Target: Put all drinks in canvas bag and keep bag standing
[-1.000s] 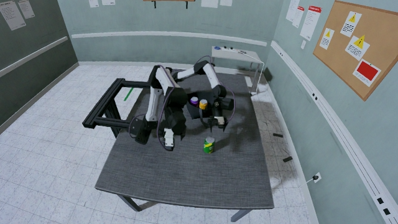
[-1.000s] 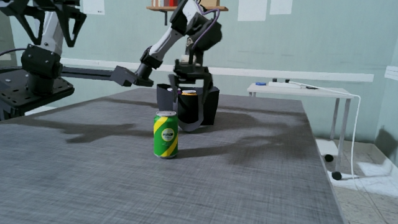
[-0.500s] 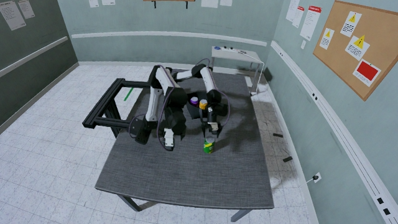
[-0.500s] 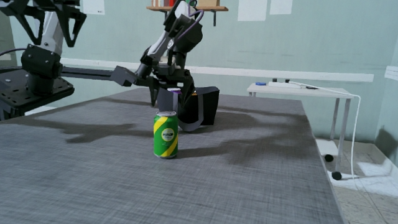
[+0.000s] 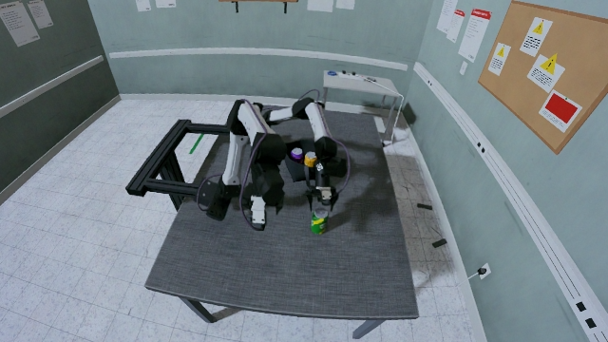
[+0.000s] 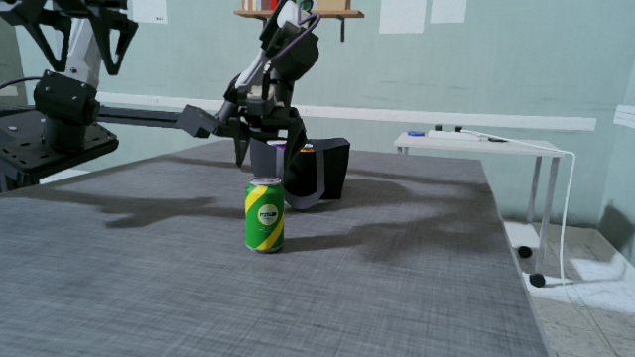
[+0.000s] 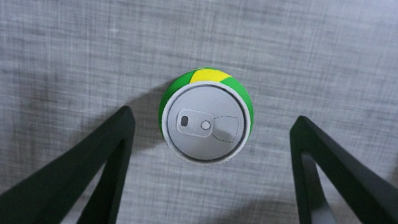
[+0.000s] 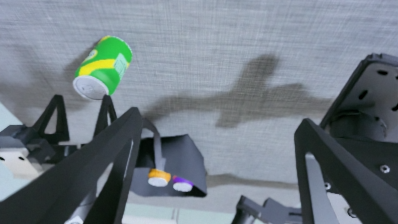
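Observation:
A green and yellow can [image 5: 319, 223] [image 6: 264, 215] [image 7: 207, 122] [image 8: 104, 67] stands upright on the table. My left gripper [image 5: 323, 205] [image 6: 265, 165] [image 7: 213, 118] is open above it, with the can's lid between and below the fingertips in the left wrist view. The dark canvas bag [image 5: 296, 173] [image 6: 334, 174] [image 8: 186, 154] stands behind the can, walls up. A purple can [image 5: 296, 153] [image 8: 182, 185] and an orange can [image 5: 310, 159] [image 8: 159, 178] are inside; their bases are hidden. My right gripper [image 6: 86, 70] [image 8: 218, 119] is open and empty, high above the table.
The bag's grey strap [image 6: 304, 203] loops down outside, on the side facing the green can. The right arm stands beside the bag near the black frame [image 5: 161, 157]. A small white side table [image 5: 363, 85] [image 6: 446, 144] stands beyond the table's far end.

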